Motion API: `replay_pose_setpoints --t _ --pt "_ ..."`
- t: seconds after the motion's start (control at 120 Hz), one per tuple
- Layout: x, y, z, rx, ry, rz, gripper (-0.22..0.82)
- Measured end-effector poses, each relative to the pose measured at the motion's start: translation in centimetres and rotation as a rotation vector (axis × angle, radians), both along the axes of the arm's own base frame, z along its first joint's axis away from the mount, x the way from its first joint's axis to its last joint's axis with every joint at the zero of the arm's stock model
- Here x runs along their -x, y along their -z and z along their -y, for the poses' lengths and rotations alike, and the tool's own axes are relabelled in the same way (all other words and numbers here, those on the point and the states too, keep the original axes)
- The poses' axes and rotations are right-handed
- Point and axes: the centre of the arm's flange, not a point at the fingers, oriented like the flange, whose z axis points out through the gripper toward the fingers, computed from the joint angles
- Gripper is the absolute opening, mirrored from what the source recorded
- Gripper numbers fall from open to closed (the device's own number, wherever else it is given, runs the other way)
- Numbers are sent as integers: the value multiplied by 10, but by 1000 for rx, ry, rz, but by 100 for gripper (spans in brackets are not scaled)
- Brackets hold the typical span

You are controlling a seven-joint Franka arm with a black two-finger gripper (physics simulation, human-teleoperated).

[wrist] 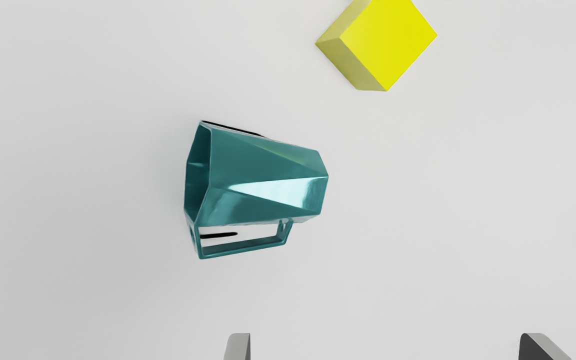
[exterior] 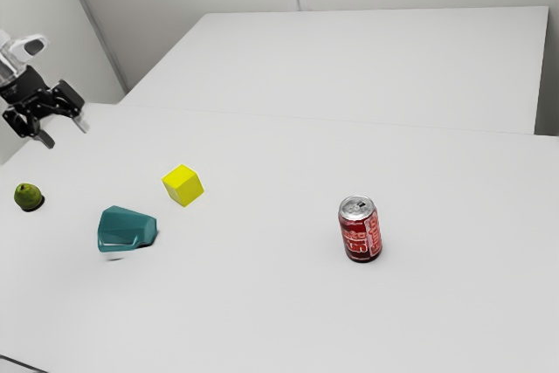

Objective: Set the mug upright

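Mug [wrist: 263, 165] lies on its side on the worktop [exterior: 262, 312], not upright. Body: teal, glossy, cut in flat angular facets with a bright highlight along one of them; hollow mouth wider than the base, with a squared, open handle [wrist: 243, 248] on the side toward the gripper [exterior: 65, 133]. Gripper: raised above the worktop, fingers well apart, nothing held between them. Cube [wrist: 388, 40]: plain yellow, smooth faces, crisp edges, near the mug and apart from it. Pear [exterior: 28, 196]: green, rounded, narrowing at the top, located toward the exterior view's left from the mug. Can [exterior: 354, 238]: red drink can, standing upright well apart from the mug toward the exterior view's right, silvery metal top, pale lettering on its side; brand wording too small to read with certainty. Worktop surface: smooth, matte, pale grey-white.
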Motion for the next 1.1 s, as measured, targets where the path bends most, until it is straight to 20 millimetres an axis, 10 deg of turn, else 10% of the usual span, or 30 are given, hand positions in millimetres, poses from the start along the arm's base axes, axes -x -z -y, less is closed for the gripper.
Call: replay_pose_setpoints --t 0.558,1.1 --pt "60 145 -108 291 -50 285 58" --pt "48 232 -97 420 100 439 58"
